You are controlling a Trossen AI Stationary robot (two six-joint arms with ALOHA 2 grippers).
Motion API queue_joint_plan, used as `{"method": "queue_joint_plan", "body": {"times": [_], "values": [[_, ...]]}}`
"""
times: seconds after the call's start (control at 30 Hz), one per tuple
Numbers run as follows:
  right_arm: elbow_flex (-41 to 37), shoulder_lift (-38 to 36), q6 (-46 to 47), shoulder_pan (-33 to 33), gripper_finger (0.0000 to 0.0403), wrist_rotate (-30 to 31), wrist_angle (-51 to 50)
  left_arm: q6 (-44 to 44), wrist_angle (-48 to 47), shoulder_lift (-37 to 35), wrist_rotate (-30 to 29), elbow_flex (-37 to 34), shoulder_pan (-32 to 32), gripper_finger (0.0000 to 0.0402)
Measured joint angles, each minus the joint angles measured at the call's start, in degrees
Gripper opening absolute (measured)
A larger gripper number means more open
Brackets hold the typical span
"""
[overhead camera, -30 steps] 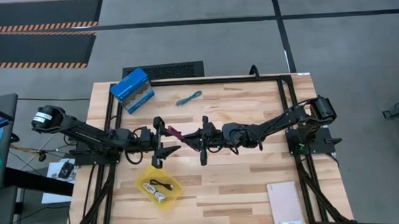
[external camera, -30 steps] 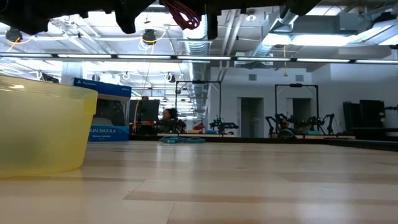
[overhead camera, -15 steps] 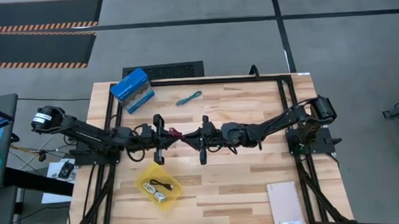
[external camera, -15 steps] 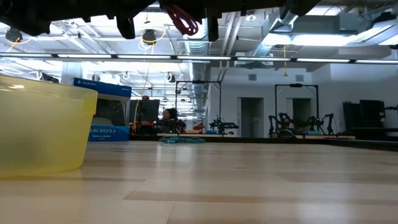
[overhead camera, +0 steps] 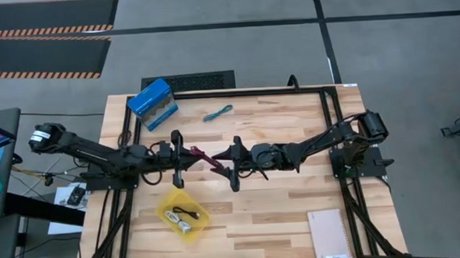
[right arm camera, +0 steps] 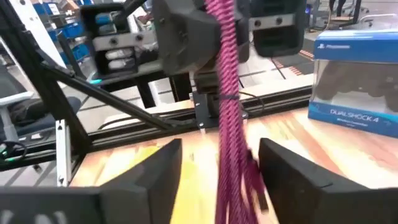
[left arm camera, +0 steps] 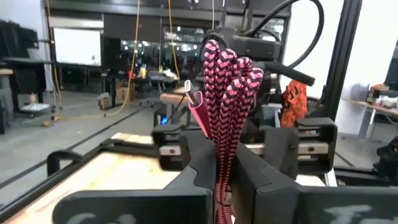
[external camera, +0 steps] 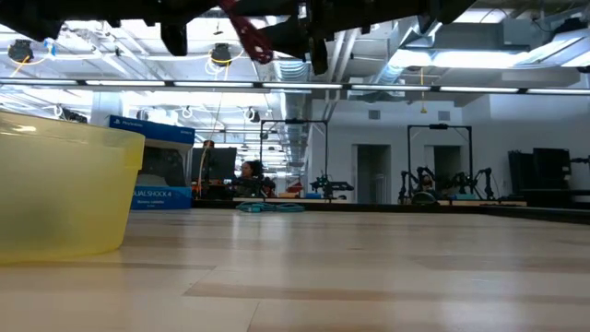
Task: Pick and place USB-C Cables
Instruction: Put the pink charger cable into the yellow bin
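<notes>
Hanging in the air above the middle of the wooden surface (overhead camera: pixel 280 204), the dark red cable (overhead camera: pixel 202 156) is clamped between the fingers of the left hand (overhead camera: pixel 176 157), its braided bundle standing up from them in the left wrist view. The right hand (overhead camera: pixel 233 161) faces it from just beside, fingers spread apart with the cable's end between them. The teal cable (overhead camera: pixel 218 113) lies near the blue box (overhead camera: pixel 152 104). White and black cables (overhead camera: pixel 181 217) rest in the yellow tray (overhead camera: pixel 194 233).
</notes>
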Motion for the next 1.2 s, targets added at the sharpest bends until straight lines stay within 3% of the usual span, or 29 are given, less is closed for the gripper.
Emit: {"method": "queue_joint_plan", "body": {"times": [0.33,0.53,0.77,0.97,1.2], "values": [[0.0,-1.58,-0.04,3.09,0.0254,-0.42,-2.43,-3.96,-25.48,-14.34,-0.4,0.0,-4.67,0.0],[-0.02,-6.55,-0.05,6.2,0.0254,-0.4,-10.71,-12.18,-37.92,-16.24,-0.76,2.89,-10.96,0.0],[-0.02,-10.86,-0.17,7.66,0.0254,1.95,-16.87,-17.52,-61.33,-6.39,-4.72,16.56,-21.01,0.0],[-0.02,-11.32,-0.15,8.04,0.0254,2.71,-18.39,-17.81,-72.33,6.41,-4.97,24.86,-26.98,0.0],[-0.12,-10.17,-0.02,8.31,0.0254,2.69,-19.23,-17.8,-83.97,19.66,-2.96,31.17,-28.89,0.0]]}}
